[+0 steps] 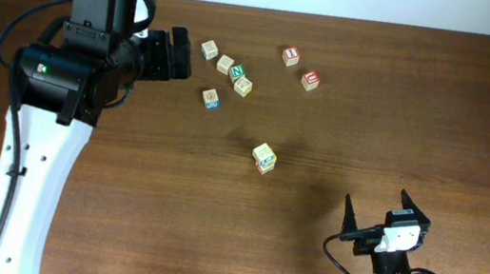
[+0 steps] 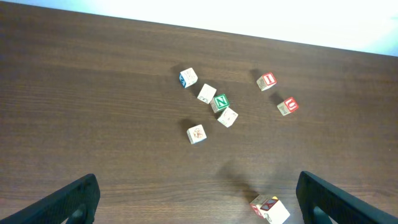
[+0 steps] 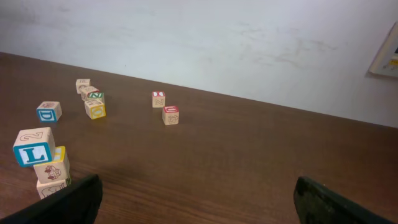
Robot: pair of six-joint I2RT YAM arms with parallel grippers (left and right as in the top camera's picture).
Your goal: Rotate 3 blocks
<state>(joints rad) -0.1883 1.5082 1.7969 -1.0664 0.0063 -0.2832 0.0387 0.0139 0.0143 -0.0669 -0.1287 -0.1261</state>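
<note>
Two pale wooden blocks with red faces lie at the back of the table: one marked "I" (image 1: 291, 55) (image 2: 267, 81) (image 3: 158, 98) and one (image 1: 310, 80) (image 2: 287, 106) (image 3: 170, 114) just right of it. My left gripper (image 1: 183, 53) (image 2: 198, 186) hovers open and empty, left of the cluster of cubes. My right gripper (image 1: 377, 199) (image 3: 198, 186) is open and empty near the front right, well away from every cube. A small stack of cubes (image 1: 264, 157) (image 2: 270, 208) (image 3: 34, 149) stands mid-table, showing a red mark on one side in the left wrist view.
A cluster of other cubes sits left of the red ones: a green "N" cube (image 1: 238, 72) (image 2: 220, 102), a blue-marked cube (image 1: 211, 98) (image 3: 48, 111), and pale ones (image 1: 209, 49) (image 1: 243, 86). In the right wrist view the stack carries a blue "L" cube on top.
</note>
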